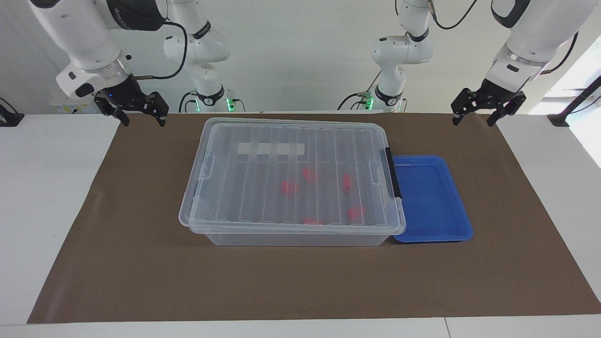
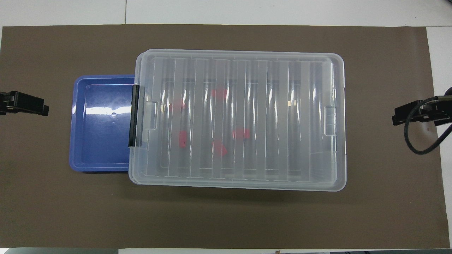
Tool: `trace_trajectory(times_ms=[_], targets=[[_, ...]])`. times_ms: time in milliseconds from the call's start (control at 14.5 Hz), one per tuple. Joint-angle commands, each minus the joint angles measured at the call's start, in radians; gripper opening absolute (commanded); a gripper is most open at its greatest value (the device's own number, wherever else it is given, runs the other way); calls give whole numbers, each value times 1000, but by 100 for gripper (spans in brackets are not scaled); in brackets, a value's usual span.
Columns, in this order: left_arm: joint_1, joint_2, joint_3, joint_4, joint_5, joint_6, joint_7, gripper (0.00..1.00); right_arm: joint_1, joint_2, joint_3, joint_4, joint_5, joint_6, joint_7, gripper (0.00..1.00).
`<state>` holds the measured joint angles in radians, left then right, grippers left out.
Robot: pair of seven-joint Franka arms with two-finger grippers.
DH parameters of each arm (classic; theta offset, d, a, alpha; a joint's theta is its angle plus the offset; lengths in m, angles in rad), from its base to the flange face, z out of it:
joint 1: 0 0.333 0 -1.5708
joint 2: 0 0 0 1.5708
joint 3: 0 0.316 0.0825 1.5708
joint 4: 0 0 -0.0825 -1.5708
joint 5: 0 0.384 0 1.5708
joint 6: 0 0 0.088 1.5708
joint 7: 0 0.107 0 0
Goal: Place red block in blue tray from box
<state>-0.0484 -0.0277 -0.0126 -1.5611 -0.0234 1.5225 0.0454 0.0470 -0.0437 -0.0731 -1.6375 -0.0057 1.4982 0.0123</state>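
The box [image 1: 263,188] is a clear bin with its ribbed lid on, in the middle of the brown mat; it also shows in the overhead view [image 2: 282,123]. Several red pieces lie inside. The red block [image 1: 346,182] is the small oblong one toward the left arm's end, also seen through the lid from above [image 2: 182,138]. The blue tray [image 1: 432,197] lies empty against the box's black-latch end, seen from above too [image 2: 99,123]. My left gripper [image 1: 473,122] and right gripper [image 1: 143,121] are open and empty, raised over the mat's left and right sides, apart from the box.
A black latch bar [image 1: 392,173] closes the box's end beside the tray. A whitish strip [image 1: 271,149] shows in the lid. The brown mat [image 1: 141,263] covers most of the white table. A black cable [image 2: 420,141] loops by the right gripper [image 2: 402,116].
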Motion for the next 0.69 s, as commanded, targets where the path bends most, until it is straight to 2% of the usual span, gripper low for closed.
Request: trace_trajectory(times_ms=[0,346,622], targets=[[12,-29,-6,-28,-9,-2,14,100,-12,5,9,11,15,-1,-3,100],[12,-29,-6,-28,-9,-1,14,100,-13,-1,7,-1,18,4,8,100],[12,-31,-6,-30,-9,-10,11,100,-13,1,52,-27,29,122,15,100]])
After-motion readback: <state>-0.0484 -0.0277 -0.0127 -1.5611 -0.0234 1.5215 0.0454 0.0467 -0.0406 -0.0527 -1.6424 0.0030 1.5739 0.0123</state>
